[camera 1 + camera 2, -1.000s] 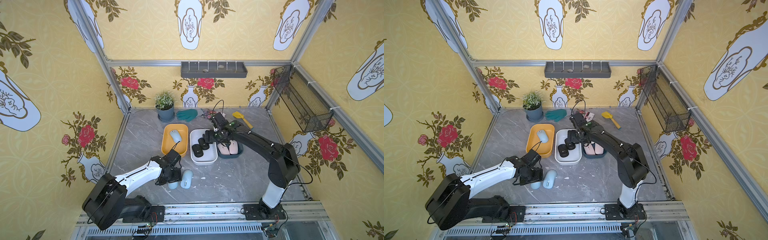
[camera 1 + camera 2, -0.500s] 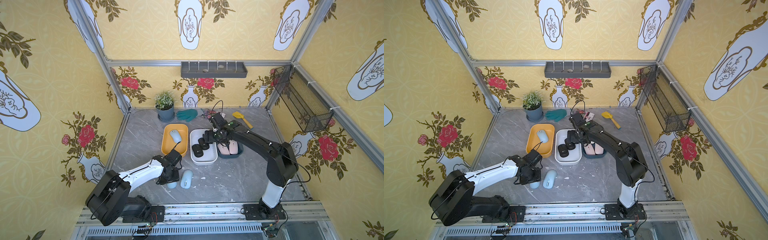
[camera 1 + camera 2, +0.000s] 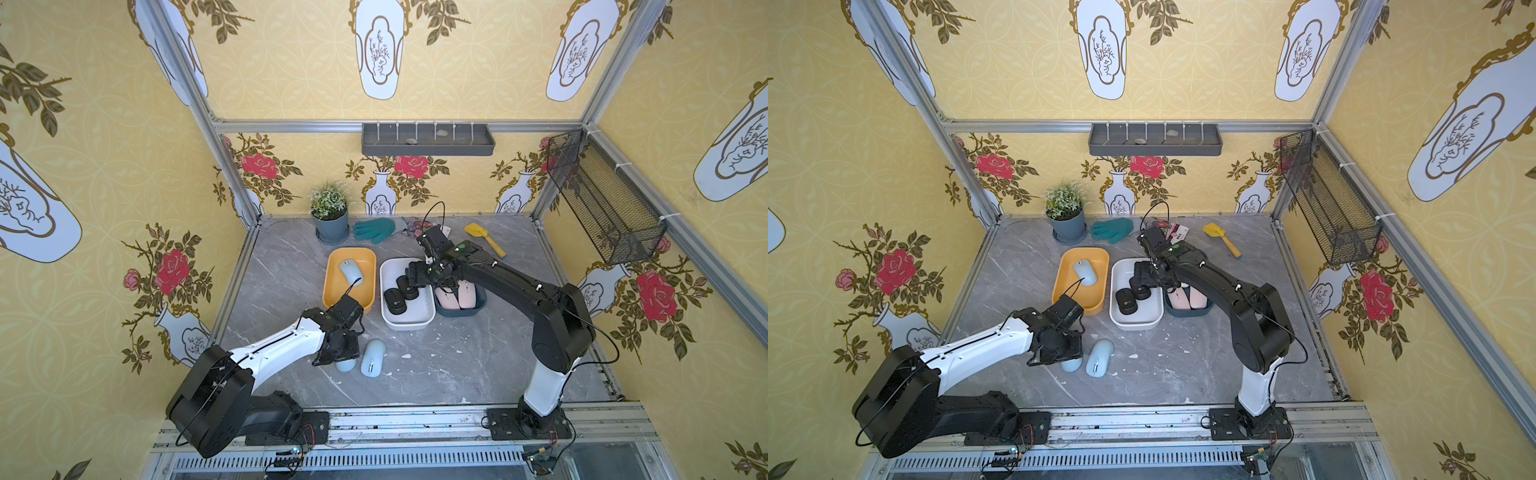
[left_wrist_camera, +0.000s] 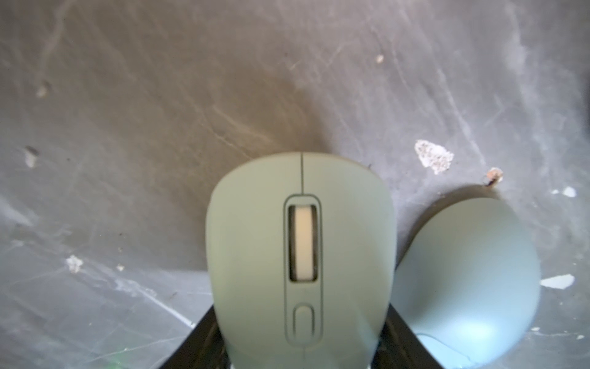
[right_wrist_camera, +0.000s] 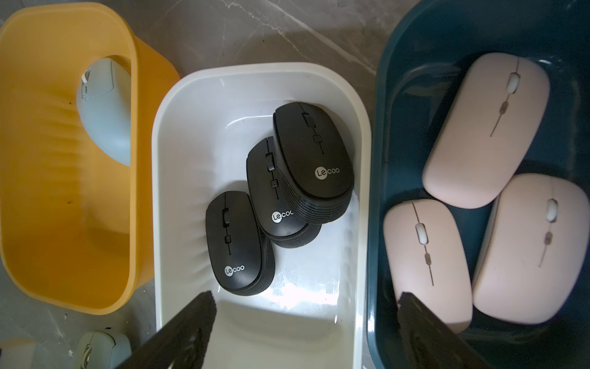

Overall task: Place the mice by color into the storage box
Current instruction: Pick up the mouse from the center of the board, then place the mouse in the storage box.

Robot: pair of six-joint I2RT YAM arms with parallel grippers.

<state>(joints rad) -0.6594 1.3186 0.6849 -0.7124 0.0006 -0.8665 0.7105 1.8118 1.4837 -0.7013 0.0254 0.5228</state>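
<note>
While the left gripper (image 3: 340,357) stands clamped on a rounded light blue wireless mouse (image 4: 300,255) near the front of the grey marble-patterned tabletop (image 3: 457,365), a second light blue mouse (image 3: 373,357) lies just beside it. Behind them, three plastic tubs sit side by side. The yellow-orange tub (image 3: 340,291) holds a third light blue mouse (image 3: 351,271). The white tub (image 3: 409,318) holds three short black oval mice (image 3: 395,300) with white logos, and the dark teal tub (image 3: 461,312) three slim pale pink mice (image 3: 448,300). The right gripper (image 5: 305,306) hangs over the white and teal tubs, its fingers wide apart. White flecks dot the tabletop. At the back stand a potted plant (image 3: 330,216), a teal glove (image 3: 374,229) and a yellow scoop (image 3: 484,239). Yellow rose-print wallpaper (image 3: 291,62), a grey shelf (image 3: 428,141) and a black wire basket (image 3: 602,199) line the walls.
</note>
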